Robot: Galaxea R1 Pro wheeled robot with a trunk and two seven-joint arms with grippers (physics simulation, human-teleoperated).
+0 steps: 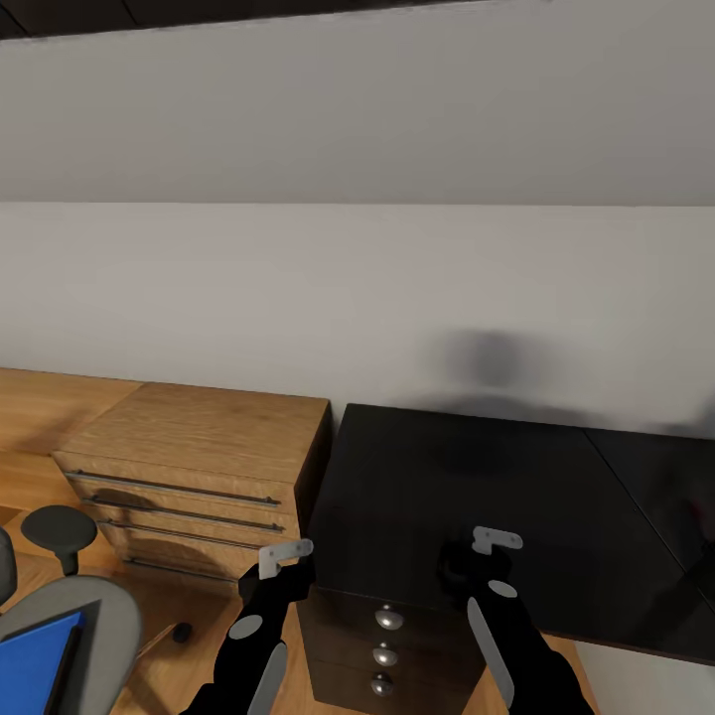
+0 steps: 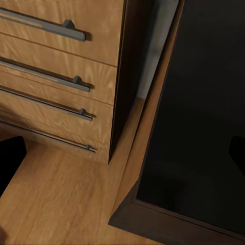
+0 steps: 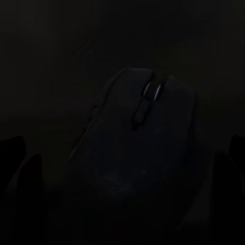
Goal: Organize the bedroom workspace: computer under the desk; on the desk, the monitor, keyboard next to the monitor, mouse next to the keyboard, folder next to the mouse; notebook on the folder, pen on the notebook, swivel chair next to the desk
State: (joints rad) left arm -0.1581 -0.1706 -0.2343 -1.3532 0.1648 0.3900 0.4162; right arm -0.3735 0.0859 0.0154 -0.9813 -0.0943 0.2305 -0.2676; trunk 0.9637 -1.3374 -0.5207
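My right gripper (image 1: 475, 571) hangs over the front edge of the glossy black desk (image 1: 556, 497). In the right wrist view it (image 3: 127, 153) stands open, with a dark mouse (image 3: 138, 168) with a pale scroll wheel lying between its fingers; a gap shows on each side. My left gripper (image 1: 288, 571) is open and empty, by the desk's left end. At the lower left stands the grey swivel chair (image 1: 99, 616), and the blue folder (image 1: 35, 660) lies on its seat.
A low light-wood cabinet (image 1: 199, 437) with long bar handles (image 2: 46, 28) stands left of the desk, a narrow gap between them. Dark desk drawers with round knobs (image 1: 389, 618) sit below the desk's front edge. A white wall rises behind. The floor is wood (image 2: 61, 204).
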